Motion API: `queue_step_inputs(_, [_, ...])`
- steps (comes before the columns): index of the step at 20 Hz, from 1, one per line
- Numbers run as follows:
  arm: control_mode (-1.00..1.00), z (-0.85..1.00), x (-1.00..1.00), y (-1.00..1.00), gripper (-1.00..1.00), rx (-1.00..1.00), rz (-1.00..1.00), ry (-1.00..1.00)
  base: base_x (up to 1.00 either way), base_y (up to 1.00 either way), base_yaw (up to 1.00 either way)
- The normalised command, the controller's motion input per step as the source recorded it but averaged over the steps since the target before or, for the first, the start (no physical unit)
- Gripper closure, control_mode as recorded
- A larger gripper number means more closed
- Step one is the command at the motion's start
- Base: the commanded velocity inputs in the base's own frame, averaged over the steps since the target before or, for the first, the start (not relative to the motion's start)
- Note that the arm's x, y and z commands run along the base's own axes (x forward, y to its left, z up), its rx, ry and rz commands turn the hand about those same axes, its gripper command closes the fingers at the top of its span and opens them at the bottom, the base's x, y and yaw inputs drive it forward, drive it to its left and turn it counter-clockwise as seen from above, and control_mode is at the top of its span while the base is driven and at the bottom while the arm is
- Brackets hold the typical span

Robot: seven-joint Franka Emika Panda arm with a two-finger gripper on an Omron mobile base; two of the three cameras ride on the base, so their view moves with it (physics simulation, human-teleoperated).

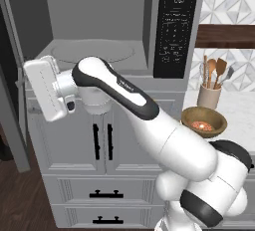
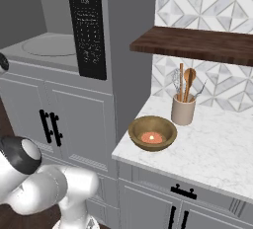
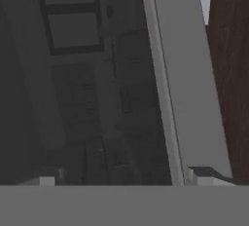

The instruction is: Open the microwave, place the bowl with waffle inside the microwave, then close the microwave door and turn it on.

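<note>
The microwave stands open, its grey cavity and round turntable bare, with the black button panel on its right. The microwave door is swung out to the far left. My hand sits beside that door, in front of the cavity's lower left corner. In the hand view my gripper is open, close up against the door's dark glass and grey frame. The brown bowl with waffle rests on the marble counter, right of the microwave and apart from the gripper.
A beige utensil cup with wooden spoons stands just behind the bowl. A dark wooden shelf hangs above the counter. Grey cabinet doors with black handles and drawers lie under the microwave.
</note>
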Motion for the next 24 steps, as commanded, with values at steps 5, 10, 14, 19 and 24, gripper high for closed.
queue_step_inputs(5, [-1.00, 0.00, -0.29, -0.93, -1.00, 0.00, -0.13, -0.05, 0.00, 0.00, 0.00])
queue_step_inputs(10, [-1.00, 0.00, -0.32, -1.00, -1.00, -0.03, -0.23, -0.01, 0.00, 0.00, 0.00])
queue_step_inputs(14, [-1.00, 0.00, -0.43, -1.00, -1.00, -0.16, -0.22, -0.01, 0.00, 0.00, 0.00])
queue_step_inputs(19, [-1.00, 0.02, -0.25, -1.00, -1.00, -0.36, -0.19, 0.00, 0.00, 0.00, 0.00])
queue_step_inputs(24, [-1.00, 0.02, -0.10, -0.99, -1.00, -0.45, -0.26, 0.10, 0.00, 0.00, 0.00])
